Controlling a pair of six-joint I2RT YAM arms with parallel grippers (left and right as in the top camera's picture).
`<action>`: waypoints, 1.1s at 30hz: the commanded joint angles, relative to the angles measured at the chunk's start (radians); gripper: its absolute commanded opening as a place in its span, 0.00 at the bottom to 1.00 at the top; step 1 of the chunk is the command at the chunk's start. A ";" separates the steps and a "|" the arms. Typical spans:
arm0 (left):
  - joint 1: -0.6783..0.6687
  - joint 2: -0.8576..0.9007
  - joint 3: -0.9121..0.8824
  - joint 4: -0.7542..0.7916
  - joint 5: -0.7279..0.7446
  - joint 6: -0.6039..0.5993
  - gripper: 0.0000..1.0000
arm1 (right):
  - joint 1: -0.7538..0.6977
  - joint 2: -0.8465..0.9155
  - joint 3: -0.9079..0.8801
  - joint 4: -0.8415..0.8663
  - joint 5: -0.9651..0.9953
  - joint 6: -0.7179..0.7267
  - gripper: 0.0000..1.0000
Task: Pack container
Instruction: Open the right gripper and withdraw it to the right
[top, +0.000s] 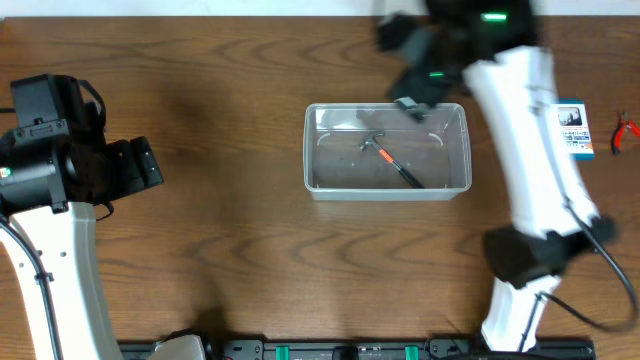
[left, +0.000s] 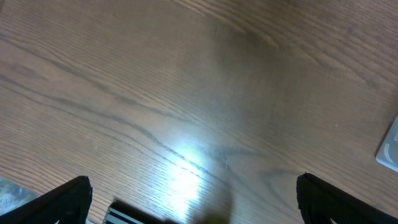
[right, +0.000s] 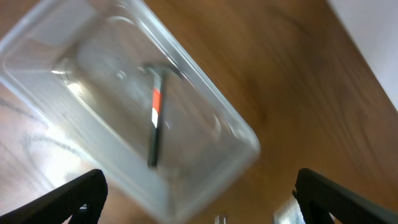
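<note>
Overhead, the right gripper (right: 199, 179) hangs wide open and empty over the clear container's (top: 330, 165) far edge; inside lies one small hammer (top: 392, 160). The left gripper (left: 193, 182), well left of the container, is also wide and empty.

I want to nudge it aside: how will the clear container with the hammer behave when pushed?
The clear plastic container looks thin-walled, so probably light and easy to slide on the smooth table. Low and wide, it should not tip. The hammer lying loose inside may shift.

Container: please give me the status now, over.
Left end effector open, empty, over bare table. Right end effector open, above container. Hammer lies inside container. Nothing blocks it.
</note>
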 joint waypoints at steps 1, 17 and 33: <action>0.005 -0.002 0.011 -0.003 -0.002 0.006 0.98 | -0.113 -0.080 0.020 -0.060 0.032 0.111 0.99; 0.005 -0.002 0.011 -0.003 -0.002 0.005 0.98 | -0.568 -0.107 -0.224 -0.046 -0.077 0.119 0.99; 0.005 -0.002 0.011 -0.003 -0.002 0.006 0.98 | -0.643 -0.039 -0.313 0.003 -0.031 0.131 0.99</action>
